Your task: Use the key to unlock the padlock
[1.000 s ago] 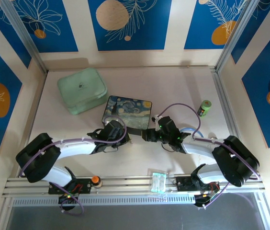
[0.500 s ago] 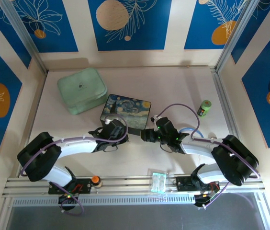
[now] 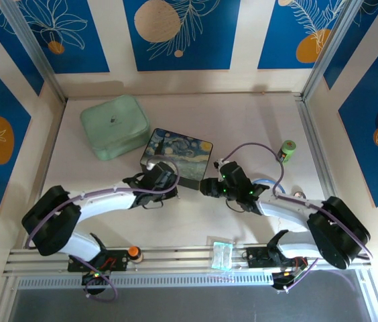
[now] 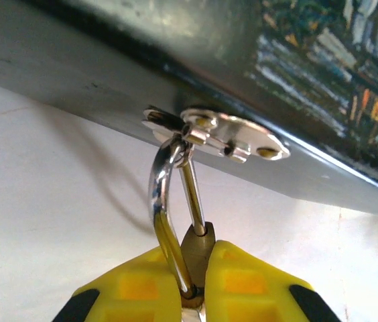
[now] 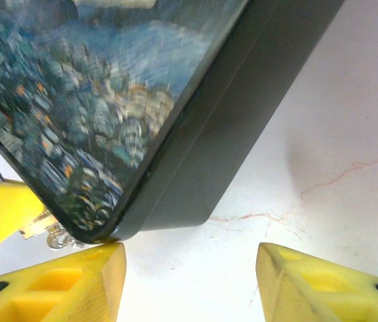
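The brass padlock (image 4: 199,245) is pinched between my left gripper's (image 4: 199,268) yellow fingers. Its silver shackle (image 4: 165,201) is threaded through the small metal clasp (image 4: 229,137) on the front of the starry-night box (image 3: 179,153). A sliver of silvery metal shows under the padlock; I cannot tell whether it is the key. From above, the left gripper (image 3: 174,181) sits at the box's front edge. My right gripper (image 5: 190,268) is open and holds nothing, just off the box's near corner (image 5: 175,201), facing the left gripper (image 3: 206,186).
A mint-green case (image 3: 114,126) lies behind and left of the box. A small green cylinder (image 3: 287,150) stands at the right. A clear packet (image 3: 221,253) and an orange knob (image 3: 133,252) rest on the front rail. Patterned walls surround the table.
The left wrist has edged up toward the box front, still holding the padlock. The right arm's elbow has swung outward to the right, and its gripper stays near the box corner.
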